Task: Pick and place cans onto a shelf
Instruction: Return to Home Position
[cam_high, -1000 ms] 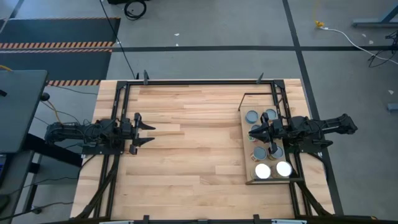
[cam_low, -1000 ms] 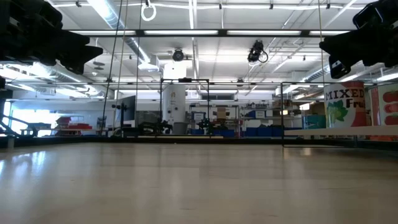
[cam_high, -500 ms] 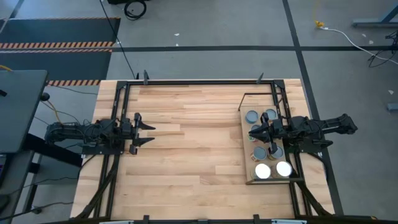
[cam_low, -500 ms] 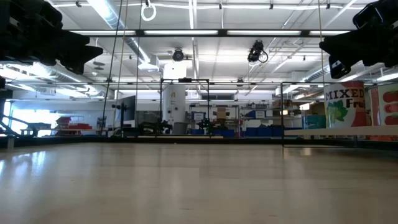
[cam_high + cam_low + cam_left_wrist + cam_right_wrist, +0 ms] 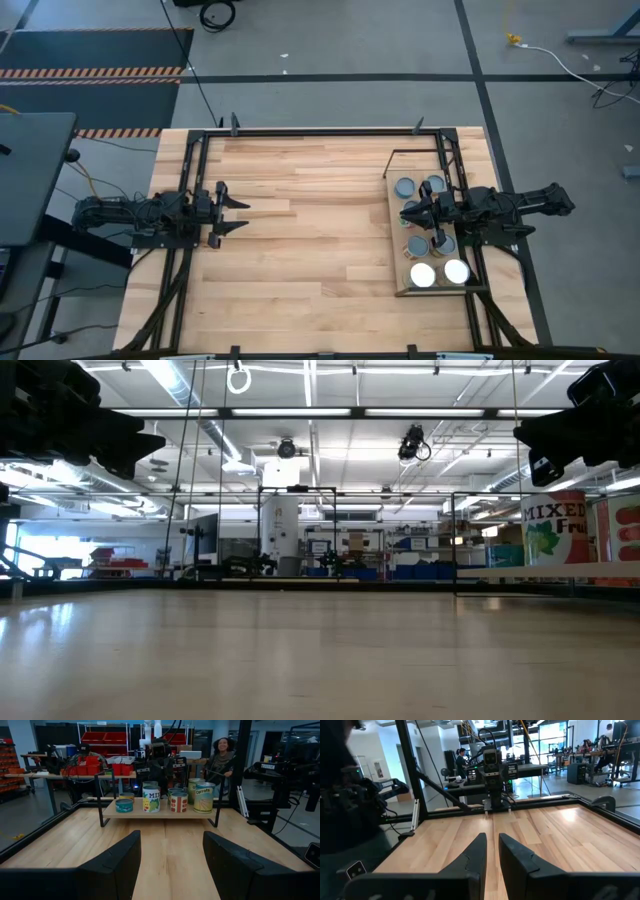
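The shelf [image 5: 394, 232], a light wood board in a thin black frame, stands at the table's right side and bears several cans [image 5: 404, 187], two of them with bright white tops [image 5: 423, 275]. It also shows in the left wrist view [image 5: 160, 814] with labelled cans [image 5: 151, 800] upright on it. My right gripper [image 5: 405, 215] hovers above the shelf's middle, empty, with only a narrow gap between its fingertips [image 5: 492, 845]. My left gripper [image 5: 243, 215] is half open and empty at the table's left side, pointing toward the shelf [image 5: 171, 855].
A black metal frame [image 5: 300, 130] runs round the wooden tabletop [image 5: 310, 240], whose middle is bare wood. A person [image 5: 222, 750] sits beyond the table behind the shelf. A large labelled can [image 5: 553, 528] shows at the right of the low view.
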